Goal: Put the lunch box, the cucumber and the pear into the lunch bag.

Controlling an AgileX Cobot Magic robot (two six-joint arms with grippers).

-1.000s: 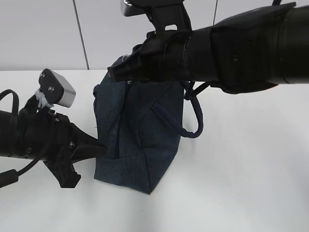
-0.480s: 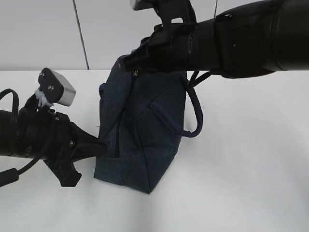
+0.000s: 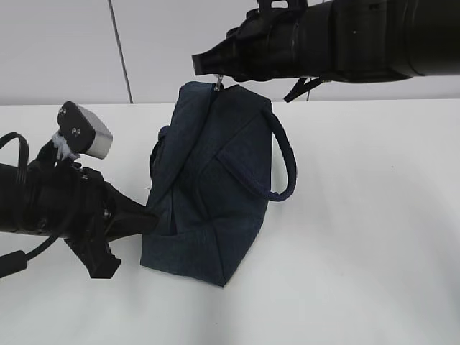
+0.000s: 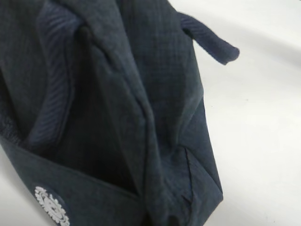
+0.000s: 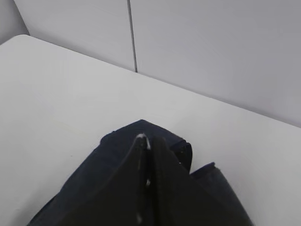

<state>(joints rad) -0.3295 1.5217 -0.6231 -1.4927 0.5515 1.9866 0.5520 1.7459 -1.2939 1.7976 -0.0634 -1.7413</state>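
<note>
The dark navy lunch bag (image 3: 215,194) stands on the white table, its top pulled up to a peak. My right gripper (image 3: 207,66) is above that peak, shut on the metal zipper pull (image 3: 218,85). In the right wrist view its fingers (image 5: 145,141) are pressed together over the bag (image 5: 112,145). My left gripper (image 3: 151,218) is shut on the fabric at the bag's lower left side. The left wrist view is filled with folds of the bag (image 4: 117,117), and the jaws barely show. The lunch box, the cucumber and the pear are out of view.
A padded loop handle (image 3: 285,162) hangs off the bag's right side, and it also shows in the left wrist view (image 4: 211,40). A white round logo (image 4: 51,208) sits low on the bag. The table (image 3: 374,237) is white, with a grey wall behind it.
My right gripper has risen and moved right, drawing the zipper pull up along the bag. The left gripper has not moved.
</note>
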